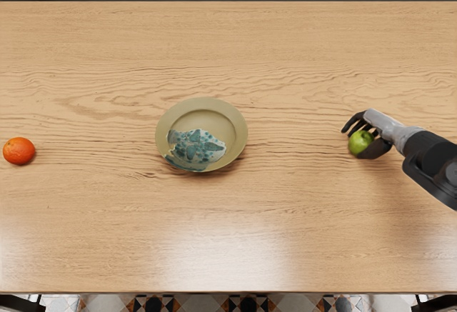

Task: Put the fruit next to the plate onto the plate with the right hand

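Now right hand (372, 133) wraps green apple (359, 141), apart from plate (238, 128).

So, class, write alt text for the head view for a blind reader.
The right robot hand grips a green apple at the right of a wooden table. A plate sits at centre, an orange far left.

Bright, even, warm illumination across counter (300, 48). Broad pale sheen on near centre of boards. Soft, thin shadows close under near edge of plate (235, 121) and beneath right hand (373, 128). Dark band beyond far edge. Sharp focus throughout, straight edges.
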Controlling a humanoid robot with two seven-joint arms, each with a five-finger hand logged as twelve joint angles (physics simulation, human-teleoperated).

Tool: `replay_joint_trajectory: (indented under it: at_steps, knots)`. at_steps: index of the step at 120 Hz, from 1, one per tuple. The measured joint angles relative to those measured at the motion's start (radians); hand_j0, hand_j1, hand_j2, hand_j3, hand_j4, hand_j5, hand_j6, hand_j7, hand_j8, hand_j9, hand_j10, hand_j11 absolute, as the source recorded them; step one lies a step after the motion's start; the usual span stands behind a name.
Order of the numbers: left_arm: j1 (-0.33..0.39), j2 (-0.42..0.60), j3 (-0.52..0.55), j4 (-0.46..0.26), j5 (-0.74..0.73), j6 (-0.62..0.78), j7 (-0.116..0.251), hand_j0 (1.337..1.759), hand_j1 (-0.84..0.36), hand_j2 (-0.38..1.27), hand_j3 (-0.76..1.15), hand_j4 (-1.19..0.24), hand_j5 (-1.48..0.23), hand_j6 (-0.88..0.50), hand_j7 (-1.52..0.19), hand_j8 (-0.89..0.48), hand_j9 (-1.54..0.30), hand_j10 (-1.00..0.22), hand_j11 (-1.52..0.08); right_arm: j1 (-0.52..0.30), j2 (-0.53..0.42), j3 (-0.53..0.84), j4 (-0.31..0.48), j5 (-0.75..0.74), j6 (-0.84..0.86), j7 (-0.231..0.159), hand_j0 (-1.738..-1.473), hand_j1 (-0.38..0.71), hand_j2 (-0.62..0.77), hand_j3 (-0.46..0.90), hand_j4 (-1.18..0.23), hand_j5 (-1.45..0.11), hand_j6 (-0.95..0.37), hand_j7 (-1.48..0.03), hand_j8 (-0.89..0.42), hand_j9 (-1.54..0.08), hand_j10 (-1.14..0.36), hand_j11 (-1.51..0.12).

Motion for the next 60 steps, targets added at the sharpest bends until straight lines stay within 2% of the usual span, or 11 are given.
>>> replay_joint_trajectory:
  at_steps: [10,31,60]
  knots:
    - [0.000,0.000,0.000,0.000,0.000,0.000,0.000,1.658,0.35,0.00,0.00,0.00,0.00,0.00,0.00,0.00,0.00,0.00,0.00,0.000,0.001,0.000,-0.002,0.000,0.001,0.000,-1.646,0.26,-0.02,0.00,-0.55,-0.76,-0.45,-0.73,-0.32,-0.78,-0.50,-0.78]
    - [0.000,0.000,0.000,0.000,0.000,0.000,0.000,1.658,0.35,0.00,0.00,0.00,0.00,0.00,0.00,0.00,0.00,0.00,0.00,-0.001,0.001,0.002,-0.010,0.000,0.000,0.002,-1.649,0.26,0.17,0.00,-0.64,-0.84,-0.50,-0.83,-0.38,-0.86,-0.56,-0.86]
    - [0.000,0.000,0.000,0.000,0.000,0.000,0.000,1.658,0.35,0.00,0.00,0.00,0.00,0.00,0.00,0.00,0.00,0.00,0.00,0.001,-0.003,0.011,-0.013,0.012,0.005,0.015,-1.650,0.20,0.15,0.00,-0.70,-0.96,-0.52,-0.93,-0.39,-0.97,-0.58,-0.98]
